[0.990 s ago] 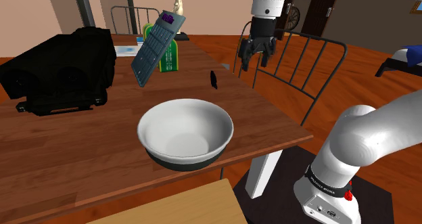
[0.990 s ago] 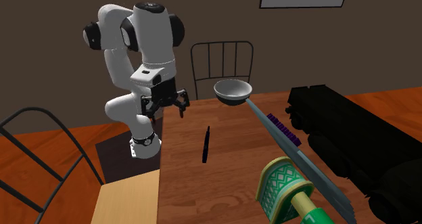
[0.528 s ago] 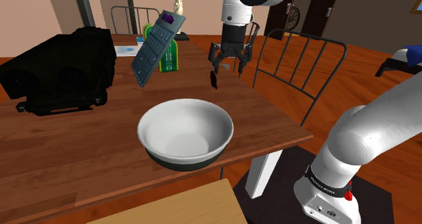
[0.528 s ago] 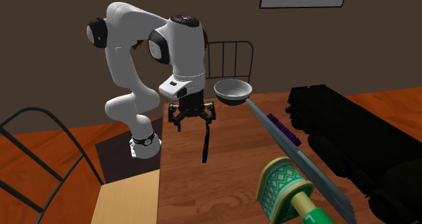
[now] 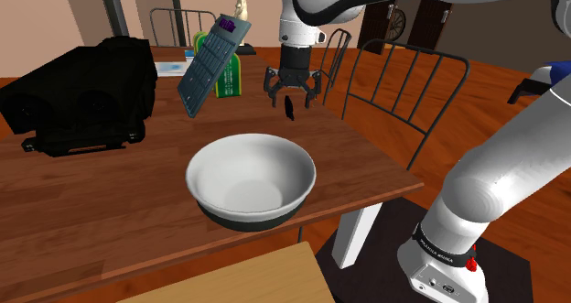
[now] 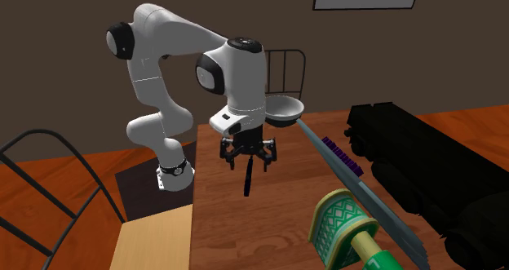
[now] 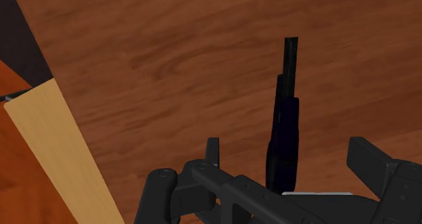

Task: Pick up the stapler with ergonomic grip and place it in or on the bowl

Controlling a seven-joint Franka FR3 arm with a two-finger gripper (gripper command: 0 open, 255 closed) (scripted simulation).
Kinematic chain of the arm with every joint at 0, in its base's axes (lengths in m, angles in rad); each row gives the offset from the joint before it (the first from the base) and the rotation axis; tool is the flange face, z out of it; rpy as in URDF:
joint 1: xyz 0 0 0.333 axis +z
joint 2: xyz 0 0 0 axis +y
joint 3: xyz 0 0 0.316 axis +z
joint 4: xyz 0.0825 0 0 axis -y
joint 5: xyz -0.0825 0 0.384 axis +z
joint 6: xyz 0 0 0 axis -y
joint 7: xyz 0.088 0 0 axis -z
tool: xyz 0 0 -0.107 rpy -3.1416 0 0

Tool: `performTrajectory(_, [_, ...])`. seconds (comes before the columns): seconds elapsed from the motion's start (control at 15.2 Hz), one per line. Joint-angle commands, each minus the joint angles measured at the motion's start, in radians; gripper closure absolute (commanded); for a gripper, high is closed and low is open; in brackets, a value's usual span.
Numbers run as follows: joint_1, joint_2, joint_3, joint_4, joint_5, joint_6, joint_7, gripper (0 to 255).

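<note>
In the shoulder view, a brown table (image 5: pixel 91 196) with visible wood grain holds a smooth, round white bowl (image 5: pixel 252 178) with a dark base. Beyond the bowl lies the stapler (image 5: pixel 290 109), a thin, near-black sliver on the tabletop. The white arm arches in from the upper right, wrist pointing straight down, with the black gripper (image 5: pixel 291 96) hanging just above the stapler. Half a second ago the gripper stood off to this view's right of the stapler; it has since moved over it.

In the second exterior view, we see the arm folded in a tall bend, its hand vertical. The gripper (image 6: pixel 249 156) sits over the far end of the stapler (image 6: pixel 247 177), a slim dark bar, with the bowl (image 6: pixel 281 109) behind it. Earlier the hand was higher and farther from the bowl.

In the wrist view, the stapler (image 7: pixel 284 131) is a long, narrow blue-black shape lying on the grained wood. The two fingers (image 7: pixel 370 163) stand wide apart on either side of its near end, touching nothing and gripping nothing.
</note>
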Motion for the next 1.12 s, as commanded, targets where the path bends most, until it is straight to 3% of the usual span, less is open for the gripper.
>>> performTrajectory(0.0, [0.0, 0.006, 0.002, -0.02, -0.001, 0.027, 0.002, 0])
performTrajectory(0.59, [0.001, 0.009, 0.004, -0.039, 0.0, 0.048, 0.002, 0])
performTrajectory(0.66, [0.001, 0.009, 0.004, -0.039, 0.0, 0.048, 0.002, 255])
performTrajectory(1.06, [0.0, 0.009, 0.004, -0.038, 0.0, 0.047, 0.002, 255])
